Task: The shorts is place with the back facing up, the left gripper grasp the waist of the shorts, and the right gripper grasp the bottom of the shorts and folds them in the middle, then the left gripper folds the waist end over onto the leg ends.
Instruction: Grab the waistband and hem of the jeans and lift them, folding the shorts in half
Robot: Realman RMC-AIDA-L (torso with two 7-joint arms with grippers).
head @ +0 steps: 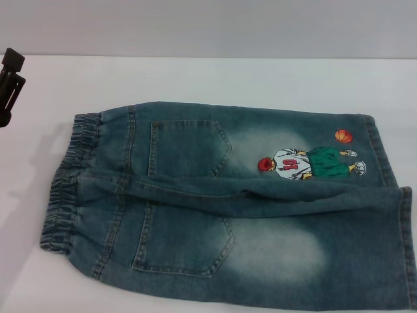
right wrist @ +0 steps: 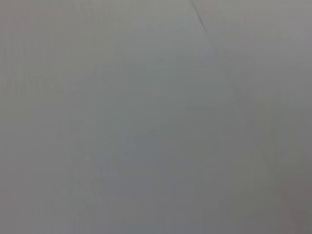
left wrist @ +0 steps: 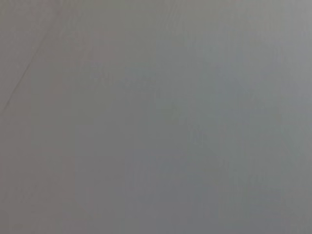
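Note:
The faded blue denim shorts [head: 195,215] lie flat on the white table [head: 228,78] in the head view, back up, with two back pockets showing. Their gathered waist [head: 62,189] is at the left. The bottom of the shorts, with its leg ends [head: 405,241], is at the right, near the embroidered basketball player [head: 306,163]. My left gripper [head: 12,73] hovers at the far left edge, above and behind the waist, open and holding nothing. My right gripper is out of view. Both wrist views show only a blank grey surface.
White tabletop runs behind the shorts up to a pale grey wall [head: 208,26]. A strip of table lies left of the waist. The near leg reaches the front edge of the head view.

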